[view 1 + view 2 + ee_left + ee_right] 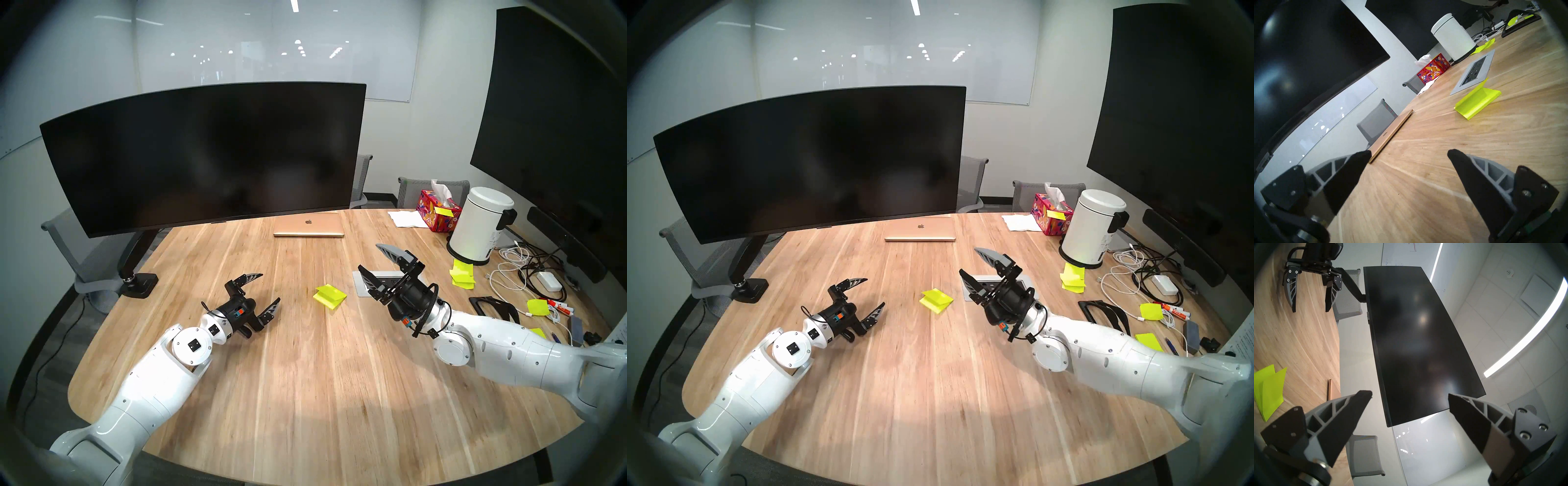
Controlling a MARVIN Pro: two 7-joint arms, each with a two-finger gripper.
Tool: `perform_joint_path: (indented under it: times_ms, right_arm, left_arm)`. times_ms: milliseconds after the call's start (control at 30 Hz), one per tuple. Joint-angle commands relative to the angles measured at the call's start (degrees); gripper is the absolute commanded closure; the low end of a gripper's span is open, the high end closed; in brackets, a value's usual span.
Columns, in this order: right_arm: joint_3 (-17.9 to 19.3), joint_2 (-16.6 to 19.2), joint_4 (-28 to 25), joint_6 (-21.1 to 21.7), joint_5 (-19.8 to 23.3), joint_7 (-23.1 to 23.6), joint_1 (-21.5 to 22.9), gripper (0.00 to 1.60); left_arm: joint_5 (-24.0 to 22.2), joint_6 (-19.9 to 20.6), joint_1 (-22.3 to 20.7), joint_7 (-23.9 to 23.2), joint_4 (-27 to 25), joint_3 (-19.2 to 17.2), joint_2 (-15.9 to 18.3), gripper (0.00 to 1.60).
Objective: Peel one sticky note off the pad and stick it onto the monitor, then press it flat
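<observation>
Here both the left gripper (266, 288) and right gripper (375, 263), jaws spread wide and empty, flank the sticky-note pad (329, 294), whose top sheet curls up, ready for peeling.

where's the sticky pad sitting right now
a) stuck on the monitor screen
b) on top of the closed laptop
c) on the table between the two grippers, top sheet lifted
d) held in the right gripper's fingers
c: the pad lies on the wooden table between the open left gripper and the open right gripper, touching neither; the left wrist view shows its top sheet raised.
</observation>
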Motion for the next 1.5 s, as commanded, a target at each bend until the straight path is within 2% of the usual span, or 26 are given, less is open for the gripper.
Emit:
perform_joint_path:
  times_ms: [0,500,1467]
  right_arm:
    - [0.62,-0.06,-0.54,-0.1,0.18,-0.53,0.6,0.0]
    - [0.62,-0.06,-0.54,-0.1,0.18,-0.53,0.6,0.0]
    - [0.64,-0.06,-0.55,-0.11,0.18,-0.56,0.58,0.0]
  left_arm:
    - [1.06,-1.41,-3.44,0.49,0.51,0.24,-0.85,0.0]
    - [4.63,-2.14,-6.02,2.02,2.29,2.23,-2.7,0.0]
    - [6.3,-3.03,-5.41,4.46,2.59,1.67,-3.68,0.0]
